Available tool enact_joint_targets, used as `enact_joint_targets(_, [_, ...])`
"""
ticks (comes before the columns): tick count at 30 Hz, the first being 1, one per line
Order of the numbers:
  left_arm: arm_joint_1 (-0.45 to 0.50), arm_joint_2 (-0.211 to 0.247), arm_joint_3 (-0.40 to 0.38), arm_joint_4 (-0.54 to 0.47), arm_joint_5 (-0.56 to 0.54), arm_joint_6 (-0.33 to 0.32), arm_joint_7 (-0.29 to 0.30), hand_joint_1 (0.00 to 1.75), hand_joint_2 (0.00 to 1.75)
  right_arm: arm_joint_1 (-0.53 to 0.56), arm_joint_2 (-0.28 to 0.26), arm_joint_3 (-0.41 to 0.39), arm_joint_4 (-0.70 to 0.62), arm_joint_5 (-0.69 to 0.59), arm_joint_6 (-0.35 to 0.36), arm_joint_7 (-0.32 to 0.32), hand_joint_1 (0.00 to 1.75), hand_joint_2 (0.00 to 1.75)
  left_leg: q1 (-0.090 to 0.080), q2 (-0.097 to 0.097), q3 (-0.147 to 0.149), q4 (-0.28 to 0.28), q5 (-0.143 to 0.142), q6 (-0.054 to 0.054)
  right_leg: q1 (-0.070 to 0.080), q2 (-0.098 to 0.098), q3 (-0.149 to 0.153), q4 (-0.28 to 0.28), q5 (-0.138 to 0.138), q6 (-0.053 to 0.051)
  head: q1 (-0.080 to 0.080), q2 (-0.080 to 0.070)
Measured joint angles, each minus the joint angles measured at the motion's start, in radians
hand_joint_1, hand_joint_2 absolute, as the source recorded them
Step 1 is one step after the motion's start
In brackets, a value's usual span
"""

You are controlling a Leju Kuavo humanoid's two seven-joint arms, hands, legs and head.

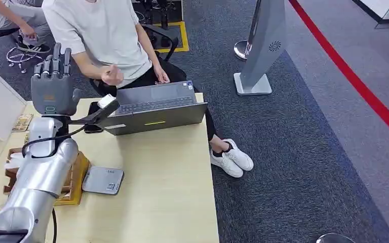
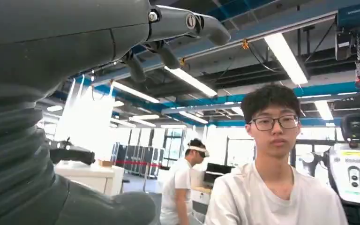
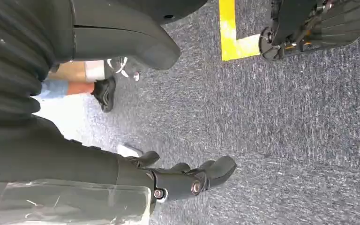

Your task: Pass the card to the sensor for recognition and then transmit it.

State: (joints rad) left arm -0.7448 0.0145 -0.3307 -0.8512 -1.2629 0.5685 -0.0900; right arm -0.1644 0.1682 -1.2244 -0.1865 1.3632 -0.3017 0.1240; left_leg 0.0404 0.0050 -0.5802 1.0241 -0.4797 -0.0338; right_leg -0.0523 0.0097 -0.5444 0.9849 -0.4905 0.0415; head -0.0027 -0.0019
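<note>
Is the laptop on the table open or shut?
Open: the laptop has its keyboard exposed, and the lid is tilted back towards the robot.

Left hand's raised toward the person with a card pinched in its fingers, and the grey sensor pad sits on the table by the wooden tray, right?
Not quite. The head view shows the left hand raised toward the person holding nothing, fingers straight. The grey sensor pad does sit on the table by the wooden tray.

Head view: high, looking down on bench (image 1: 172, 192), raised left hand (image 1: 54, 86), seated person (image 1: 106, 35). Left wrist view: close behind hand, facing up toward same person (image 2: 272, 187), ceiling. Right wrist view: faces down at carpet (image 3: 286, 117).
</note>
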Motion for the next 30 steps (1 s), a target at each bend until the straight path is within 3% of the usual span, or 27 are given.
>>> enact_joint_targets(5, [0.173,0.022,-0.001,-0.273,0.063,-0.075,-0.019,0.0,1.75,0.022,0.0,-0.037,0.0,-0.05,-0.021,-0.017,0.0,1.75,0.0,0.001,0.0,0.0,-0.002,0.0,0.0,0.002,0.0,0.0,-0.001,0.0,0.0,0.0])
enact_joint_targets(11, [0.466,0.091,-0.023,-0.602,0.065,-0.065,-0.042,0.0,1.75,0.034,-0.001,-0.096,0.0,-0.097,-0.038,-0.016,0.0,1.75,0.0,0.001,0.0,-0.001,-0.004,0.001,0.0,0.0,0.0,0.0,-0.004,0.001,-0.001,0.0])
enact_joint_targets(16, [0.616,0.139,-0.033,-0.739,0.043,-0.026,-0.061,0.0,1.75,0.034,-0.001,-0.127,0.0,-0.122,-0.044,-0.013,0.0,1.75,0.0,0.002,0.001,-0.001,-0.005,0.0,0.0,0.002,0.0,-0.001,-0.004,0.001,-0.001,0.0])
enact_joint_targets(22, [0.755,0.187,-0.034,-0.828,0.033,-0.006,-0.064,0.0,1.75,0.035,-0.002,-0.154,-0.001,-0.144,-0.05,-0.013,0.0,1.75,0.0,0.001,0.001,-0.001,-0.005,0.0,0.0,0.0,0.001,-0.001,-0.004,0.001,0.0,0.0])
enact_joint_targets(25, [0.82,0.219,-0.034,-0.85,0.032,-0.057,-0.057,0.0,1.75,0.036,-0.004,-0.168,-0.001,-0.161,-0.057,-0.013,0.0,1.75,0.0,0.001,0.001,-0.001,-0.005,0.0,0.0,0.0,0.0,-0.001,-0.005,0.001,0.0,0.0])
enact_joint_targets(30, [0.865,0.292,-0.028,-0.846,0.054,-0.264,-0.006,0.0,1.75,0.036,-0.009,-0.184,-0.001,-0.166,-0.06,-0.014,0.0,1.75,0.0,0.001,0.001,-0.001,-0.004,0.0,0.0,-0.001,0.0,-0.001,-0.005,0.001,0.0,0.0])
